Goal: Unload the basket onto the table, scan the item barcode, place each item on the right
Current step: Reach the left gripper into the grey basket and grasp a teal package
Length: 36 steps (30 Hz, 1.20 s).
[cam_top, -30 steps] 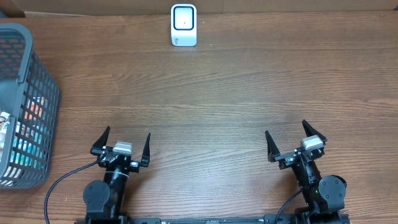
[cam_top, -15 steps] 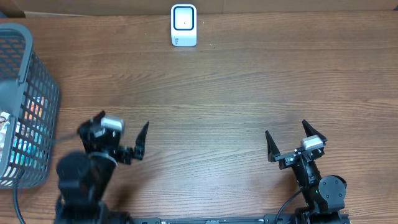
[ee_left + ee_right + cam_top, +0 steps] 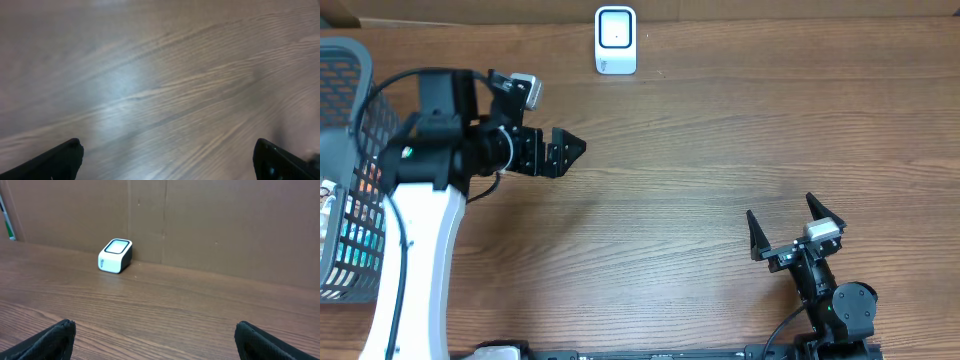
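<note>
Hovering above the table (image 3: 720,130), left tool (image 3: 570,150) faces downward (jaws wide).

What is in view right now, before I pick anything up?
barcode scanner: one, white, far edge of the table, near the middle
basket: one, grey mesh, left edge of the table
items: count unclear, mixed colours, inside the basket, seen through the mesh
table: one, brown wood
cardboard wall: brown, behind the scanner
left gripper: black, open, empty, beside the basket
right gripper: black, open, empty, near right
</note>
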Available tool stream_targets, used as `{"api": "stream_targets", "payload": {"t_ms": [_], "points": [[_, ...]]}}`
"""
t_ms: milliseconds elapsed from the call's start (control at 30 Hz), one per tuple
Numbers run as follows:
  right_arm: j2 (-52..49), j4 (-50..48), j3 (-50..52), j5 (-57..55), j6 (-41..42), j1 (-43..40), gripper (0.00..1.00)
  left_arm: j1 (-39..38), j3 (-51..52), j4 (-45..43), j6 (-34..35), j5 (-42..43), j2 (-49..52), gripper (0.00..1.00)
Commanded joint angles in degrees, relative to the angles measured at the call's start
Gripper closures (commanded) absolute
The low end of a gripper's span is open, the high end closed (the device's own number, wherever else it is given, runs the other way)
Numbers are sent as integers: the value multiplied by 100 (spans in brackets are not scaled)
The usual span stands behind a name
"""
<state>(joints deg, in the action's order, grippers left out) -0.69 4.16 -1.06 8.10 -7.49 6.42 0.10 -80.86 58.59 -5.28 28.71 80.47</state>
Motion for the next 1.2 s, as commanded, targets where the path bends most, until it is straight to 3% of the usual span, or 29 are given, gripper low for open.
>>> {"api": "stream_targets", "payload": {"t_ms": [0, 67, 133, 267, 333, 533, 633, 767, 967, 1167], "points": [[46, -22, 59, -50, -9, 28, 0, 26, -131, -98, 487, 501, 568, 11], [46, -20, 59, -50, -9, 28, 0, 79, -348, -7, 960, 155, 664, 12], [46, -20, 59, -50, -9, 28, 0, 256, -1043, 415, 1593, -739, 673, 12], [46, -22, 59, -50, -9, 28, 0, 623, -2319, 1113, 2074, -1838, 673, 9], [46, -20, 59, -50, -9, 28, 0, 1161, -3091, 1366, 2461, -2570, 673, 6], [46, -22, 59, -50, -9, 28, 0, 2918, -3274, 1425, 3528, -2767, 704, 4], [46, -22, 59, -50, -9, 28, 0, 3670, -3220, 1410, 3574, -2979, 769, 11], [46, -22, 59, -50, -9, 28, 0, 4347, -3211, 1405, 3550, -3486, 955, 5], [46, -22, 59, -50, -9, 28, 0, 4581, -3211, 1626, 3477, -4013, 1611, 6], [46, -20, 59, -50, -9, 28, 0, 4852, -3211, 1912, 3088, -3919, 2640, 14]]}}
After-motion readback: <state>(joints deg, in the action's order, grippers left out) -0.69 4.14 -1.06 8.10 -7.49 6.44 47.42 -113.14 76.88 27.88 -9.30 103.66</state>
